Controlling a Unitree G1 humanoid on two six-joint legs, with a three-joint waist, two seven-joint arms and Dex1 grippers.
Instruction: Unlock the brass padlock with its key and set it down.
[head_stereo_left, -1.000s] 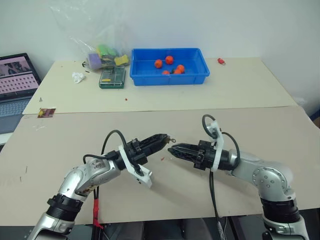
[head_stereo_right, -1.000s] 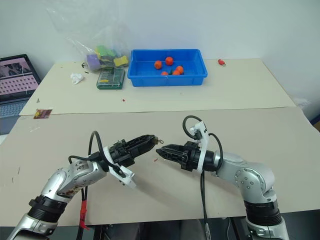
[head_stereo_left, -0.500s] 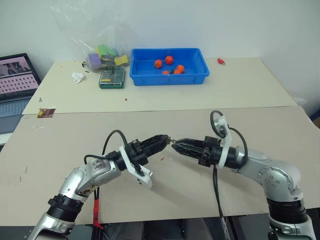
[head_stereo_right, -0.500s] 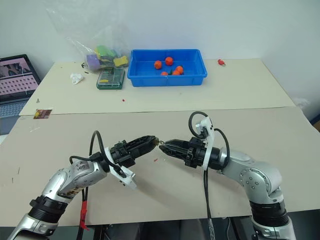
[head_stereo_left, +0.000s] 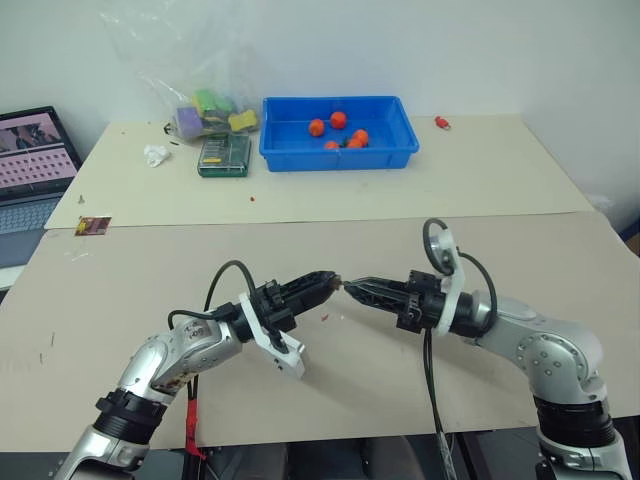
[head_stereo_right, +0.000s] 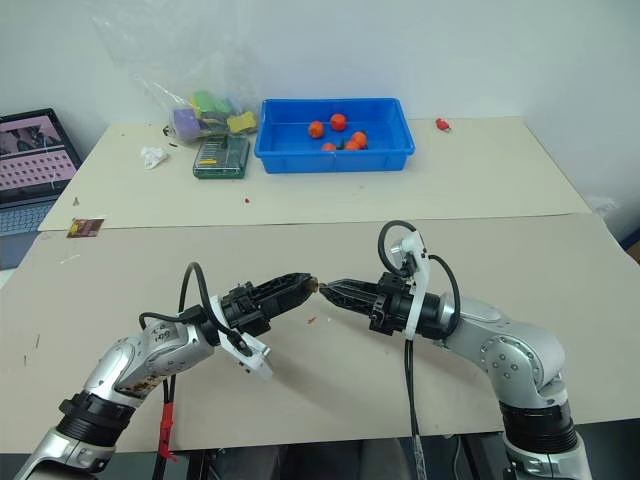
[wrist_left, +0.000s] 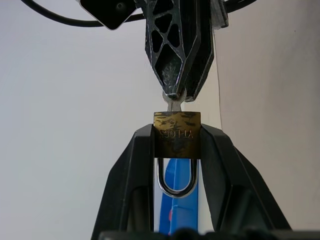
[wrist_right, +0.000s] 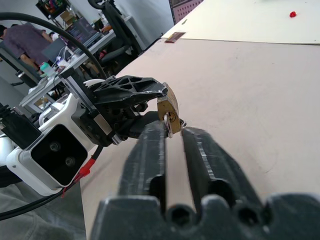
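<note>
Mid-air over the tan table (head_stereo_left: 120, 300), the left gripper (wrist_left: 176, 137) clamps the brass padlock (wrist_left: 177, 134) between its tips (shackle pointing back at the wrist), while opposite it the right gripper (head_stereo_left: 347, 287) pinches tight on the key (wrist_right: 169, 124) seated in the lock.

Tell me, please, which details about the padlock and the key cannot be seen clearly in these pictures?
- Key: its blade is hidden in the brass padlock, its head by the right claw, left wrist view.
- Shackle: whether it is latched is hidden by the left claw.
- Both head views: padlock and key are too small to tell apart between the claw tips.
</note>
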